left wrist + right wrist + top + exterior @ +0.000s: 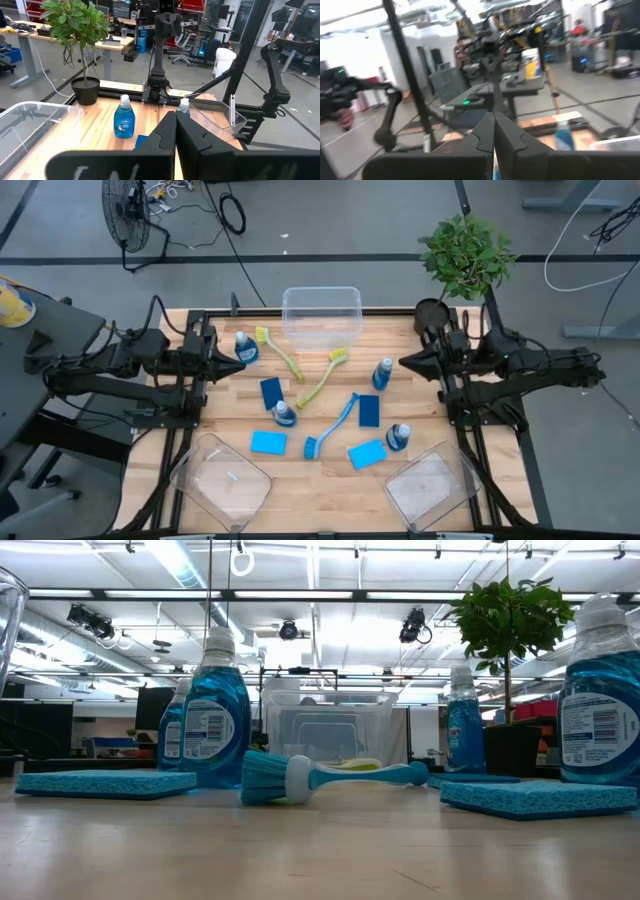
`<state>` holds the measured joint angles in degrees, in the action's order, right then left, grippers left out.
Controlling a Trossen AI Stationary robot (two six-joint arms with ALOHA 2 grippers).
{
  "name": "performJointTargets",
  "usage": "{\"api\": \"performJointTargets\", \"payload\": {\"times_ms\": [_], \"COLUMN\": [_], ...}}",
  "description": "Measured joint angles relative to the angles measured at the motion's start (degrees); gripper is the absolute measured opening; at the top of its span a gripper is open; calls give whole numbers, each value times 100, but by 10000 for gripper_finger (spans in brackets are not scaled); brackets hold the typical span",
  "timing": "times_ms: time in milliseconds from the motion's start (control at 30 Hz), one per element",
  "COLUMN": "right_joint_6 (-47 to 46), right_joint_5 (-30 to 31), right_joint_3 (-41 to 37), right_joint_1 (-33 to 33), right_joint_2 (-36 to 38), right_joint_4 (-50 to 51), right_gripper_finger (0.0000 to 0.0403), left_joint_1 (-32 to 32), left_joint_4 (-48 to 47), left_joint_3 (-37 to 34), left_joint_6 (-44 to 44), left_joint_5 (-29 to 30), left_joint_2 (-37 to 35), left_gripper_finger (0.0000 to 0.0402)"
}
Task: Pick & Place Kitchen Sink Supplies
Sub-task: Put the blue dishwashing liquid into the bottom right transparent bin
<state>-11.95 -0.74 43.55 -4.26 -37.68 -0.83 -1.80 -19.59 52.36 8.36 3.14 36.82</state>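
Observation:
Several small blue soap bottles stand upright on the wooden table, one at the far left [245, 347] and one at the right [382, 373]. Several flat sponges lie between them, dark blue [271, 392] and light blue [268, 442]. Two yellow-green brushes [280, 352] [322, 377] and a blue brush [333, 425] lie flat in the middle. My left gripper [243, 360] is shut and level, raised over the table's left side. My right gripper [402, 361] is shut and level, raised over the right side. Neither holds anything.
A clear bin [321, 315] stands at the far middle, and two more clear bins lie at the near left [222, 480] and near right [432, 485]. A green potted plant [465, 255] stands at the far right corner. Bare wood shows along the near edge between the bins.

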Motion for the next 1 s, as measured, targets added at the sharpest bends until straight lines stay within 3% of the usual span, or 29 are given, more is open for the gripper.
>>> {"api": "performJointTargets", "payload": {"times_ms": [300, 833, 1000], "right_joint_6": [-63, -104, -104], "right_joint_5": [-281, -277, -275], "right_joint_3": [0, 0, 0], "right_joint_1": [-277, -277, -277], "right_joint_2": [-345, -425, -425], "right_joint_4": [14, 12, 18], "right_gripper_finger": [9, 9, 9], "left_joint_1": [0, 0, 0], "left_joint_4": [6, 4, -66], "left_joint_3": [0, 0, 0], "left_joint_6": [-2, -11, -22], "left_joint_5": [0, 1, -232], "left_joint_2": [93, 1285, 1515], "left_gripper_finger": [7, 7, 7]}}
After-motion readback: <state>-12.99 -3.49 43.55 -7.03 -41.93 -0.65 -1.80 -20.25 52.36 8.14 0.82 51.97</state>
